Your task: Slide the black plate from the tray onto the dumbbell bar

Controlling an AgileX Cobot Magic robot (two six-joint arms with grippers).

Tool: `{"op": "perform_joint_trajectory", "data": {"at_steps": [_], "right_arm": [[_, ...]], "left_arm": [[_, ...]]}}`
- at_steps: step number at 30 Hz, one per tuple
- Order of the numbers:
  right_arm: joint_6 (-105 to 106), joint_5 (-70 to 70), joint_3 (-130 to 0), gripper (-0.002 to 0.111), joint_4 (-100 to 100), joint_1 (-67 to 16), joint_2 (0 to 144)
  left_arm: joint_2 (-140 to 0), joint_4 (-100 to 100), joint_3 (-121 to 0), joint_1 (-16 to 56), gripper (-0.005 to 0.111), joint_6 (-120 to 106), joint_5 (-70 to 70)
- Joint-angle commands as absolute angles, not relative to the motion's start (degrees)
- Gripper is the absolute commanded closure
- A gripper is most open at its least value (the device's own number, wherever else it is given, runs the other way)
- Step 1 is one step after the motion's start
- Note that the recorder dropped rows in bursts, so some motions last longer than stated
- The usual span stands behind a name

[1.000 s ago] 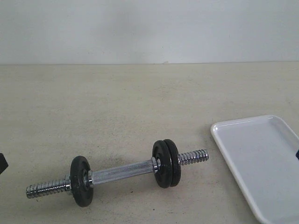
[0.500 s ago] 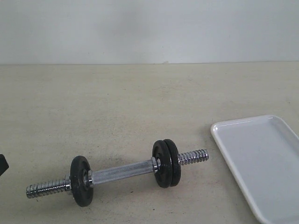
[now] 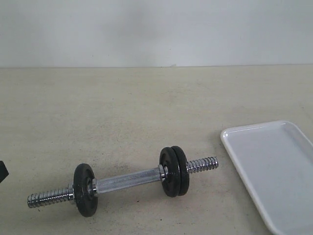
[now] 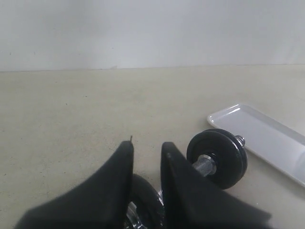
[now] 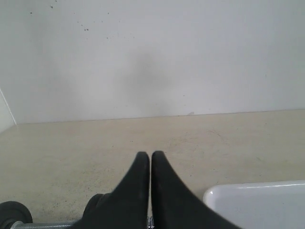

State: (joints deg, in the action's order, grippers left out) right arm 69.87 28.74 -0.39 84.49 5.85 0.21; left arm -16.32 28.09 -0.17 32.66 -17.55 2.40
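Observation:
The dumbbell bar (image 3: 127,179) lies on the table, chrome with threaded ends. Two black plates (image 3: 174,171) sit side by side near its right end and a third disc (image 3: 85,190) near its left end. The white tray (image 3: 274,166) at the right holds no disc where it shows. My left gripper (image 4: 147,149) is open and empty, hovering off to the left of the bar's left disc (image 4: 145,200), apart from it. Only a dark sliver of the left gripper (image 3: 2,172) reaches the exterior view. My right gripper (image 5: 151,155) is shut on nothing, above the table near the tray (image 5: 257,205).
Beige table surface runs back to a pale wall. The tray's corner (image 4: 267,136) lies just beyond the bar's right-hand discs (image 4: 217,157). The bar's right threaded end (image 3: 203,164) points at the tray.
A dark bit of the right gripper at the exterior view's right edge, over the tray, has gone out of view. The bar, discs and left gripper have not moved.

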Motion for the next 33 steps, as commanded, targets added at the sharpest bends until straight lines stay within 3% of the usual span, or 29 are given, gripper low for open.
{"op": "perform_joint_trajectory", "data": {"at_steps": [1,6,10,15,20,33], "right_arm": [[69.8,28.5,0.0,0.109,84.7,6.2,0.0],[69.7,28.5,0.0,0.109,84.7,6.2,0.0],[69.7,28.3,0.0,0.109,84.9,4.4,0.0],[69.7,28.4,0.0,0.109,84.9,-1.2,0.0],[69.7,28.5,0.0,0.109,84.9,-1.1,0.0],[69.5,28.7,0.0,0.109,84.9,-1.1,0.0]], "left_arm": [[-16.1,28.0,0.0,32.5,0.087,-17.8,3.3],[-15.6,28.0,0.0,32.5,0.087,-17.8,3.3],[-13.4,28.0,0.0,28.4,0.087,-17.8,3.2],[-7.4,28.0,0.0,16.3,0.087,-18.0,3.2],[0.0,28.0,0.0,4.9,0.087,-18.1,3.4],[0.0,28.0,0.0,2.9,0.087,-18.1,3.8]]}}
